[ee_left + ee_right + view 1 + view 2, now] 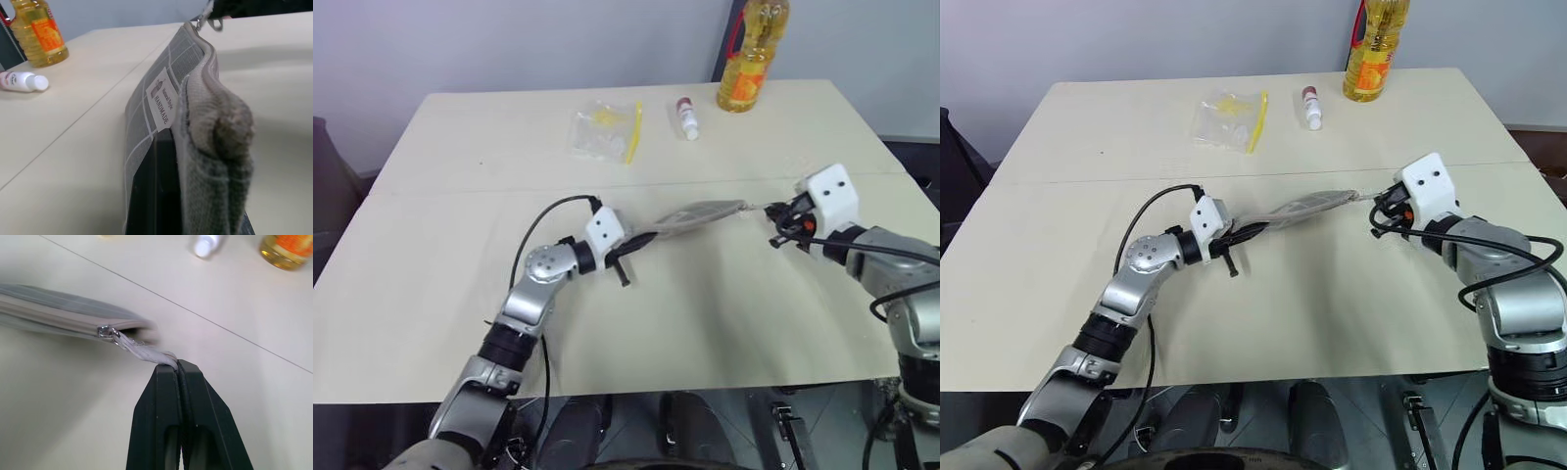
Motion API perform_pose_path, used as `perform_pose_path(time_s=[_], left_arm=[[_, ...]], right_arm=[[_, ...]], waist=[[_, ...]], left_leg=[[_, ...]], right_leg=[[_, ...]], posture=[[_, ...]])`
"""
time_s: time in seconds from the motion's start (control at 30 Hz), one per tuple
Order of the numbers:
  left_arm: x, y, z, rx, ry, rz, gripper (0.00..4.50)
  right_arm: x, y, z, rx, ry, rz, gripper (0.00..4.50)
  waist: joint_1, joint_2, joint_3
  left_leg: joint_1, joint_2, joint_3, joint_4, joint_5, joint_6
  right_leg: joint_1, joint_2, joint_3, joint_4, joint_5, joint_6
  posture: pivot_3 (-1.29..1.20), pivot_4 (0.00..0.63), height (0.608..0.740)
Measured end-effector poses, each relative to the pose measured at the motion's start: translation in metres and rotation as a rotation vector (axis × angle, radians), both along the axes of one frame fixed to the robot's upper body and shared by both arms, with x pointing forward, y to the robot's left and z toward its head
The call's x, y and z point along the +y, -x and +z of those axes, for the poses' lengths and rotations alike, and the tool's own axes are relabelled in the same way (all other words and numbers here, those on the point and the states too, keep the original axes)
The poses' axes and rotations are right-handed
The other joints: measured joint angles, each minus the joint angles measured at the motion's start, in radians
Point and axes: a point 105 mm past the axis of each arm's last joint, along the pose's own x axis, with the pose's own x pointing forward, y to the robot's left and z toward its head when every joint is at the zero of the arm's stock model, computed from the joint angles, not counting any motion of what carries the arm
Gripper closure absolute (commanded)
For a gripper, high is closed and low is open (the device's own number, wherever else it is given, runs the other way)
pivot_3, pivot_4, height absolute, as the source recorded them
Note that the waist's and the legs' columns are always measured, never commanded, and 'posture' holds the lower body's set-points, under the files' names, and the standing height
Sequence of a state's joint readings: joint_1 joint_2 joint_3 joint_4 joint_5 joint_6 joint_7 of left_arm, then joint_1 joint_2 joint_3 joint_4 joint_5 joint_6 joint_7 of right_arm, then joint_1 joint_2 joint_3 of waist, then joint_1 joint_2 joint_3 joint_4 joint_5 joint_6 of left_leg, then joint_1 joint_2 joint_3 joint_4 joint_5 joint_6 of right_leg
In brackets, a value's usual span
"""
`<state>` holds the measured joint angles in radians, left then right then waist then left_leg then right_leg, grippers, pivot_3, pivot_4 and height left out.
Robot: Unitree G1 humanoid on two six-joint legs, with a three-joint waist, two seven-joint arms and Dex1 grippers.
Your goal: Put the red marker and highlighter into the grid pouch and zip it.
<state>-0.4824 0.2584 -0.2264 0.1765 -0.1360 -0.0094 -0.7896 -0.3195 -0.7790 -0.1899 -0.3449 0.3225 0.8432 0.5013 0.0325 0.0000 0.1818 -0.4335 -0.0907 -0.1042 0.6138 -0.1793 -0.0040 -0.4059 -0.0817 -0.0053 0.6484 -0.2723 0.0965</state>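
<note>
Both tools clamp the grid pouch (1298, 209): left (1230, 238) its end, right (177, 363) its zipper pull (142, 350).

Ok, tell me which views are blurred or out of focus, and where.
Right wrist view: the grid pouch is smeared, while the zipper pull in the right gripper is sharper. Left wrist view: the pouch's near end is soft, its white label legible. Both eye views are sharp.

We find even, bright, diffuse lighting across the table (724, 323), with soft shadows and no hard glare. In the right wrist view the pouch (63, 316) is motion-blurred; in the left wrist view its near fabric is out of focus.
</note>
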Motion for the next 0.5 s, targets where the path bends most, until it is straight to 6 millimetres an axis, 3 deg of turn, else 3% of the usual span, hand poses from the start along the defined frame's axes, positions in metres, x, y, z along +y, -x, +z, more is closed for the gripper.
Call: perform_pose_path(time_s=[0.2,0.23,0.33,0.5], left_arm=[[0.006,0.005,0.001,-0.009,-0.003,-0.001,4.50],[0.006,0.006,0.000,0.003,0.001,-0.001,4.50],[0.014,0.008,-0.006,0.054,0.002,0.011,3.43],[0.036,0.018,-0.016,0.156,-0.020,0.042,1.00]], right_arm=[[0.001,-0.002,-0.001,-0.010,0.007,0.009,4.47],[0.002,-0.001,-0.002,-0.003,0.007,0.013,4.22],[-0.002,0.002,-0.008,0.031,0.023,0.019,3.00],[-0.006,0.017,-0.028,0.130,0.029,0.070,0.43]], waist=[[0.004,0.000,0.000],[0.004,0.000,0.000],[0.004,0.000,0.000],[0.002,0.000,0.000]], left_leg=[[0.000,0.000,0.000,0.000,0.000,0.000],[0.000,0.000,0.000,0.000,0.000,0.000],[0.000,0.000,0.000,0.000,0.000,0.000],[0.000,0.000,0.000,0.000,0.000,0.000]], right_leg=[[0.001,0.000,0.000,0.000,0.000,0.000],[0.001,0.000,0.000,0.000,0.000,0.000],[0.000,0.000,0.000,0.000,0.000,0.000],[0.000,0.000,0.000,-0.001,0.000,0.000]], posture=[[0.00,0.150,0.740],[0.00,0.150,0.740],[0.00,0.150,0.740],[0.00,0.150,0.740]])
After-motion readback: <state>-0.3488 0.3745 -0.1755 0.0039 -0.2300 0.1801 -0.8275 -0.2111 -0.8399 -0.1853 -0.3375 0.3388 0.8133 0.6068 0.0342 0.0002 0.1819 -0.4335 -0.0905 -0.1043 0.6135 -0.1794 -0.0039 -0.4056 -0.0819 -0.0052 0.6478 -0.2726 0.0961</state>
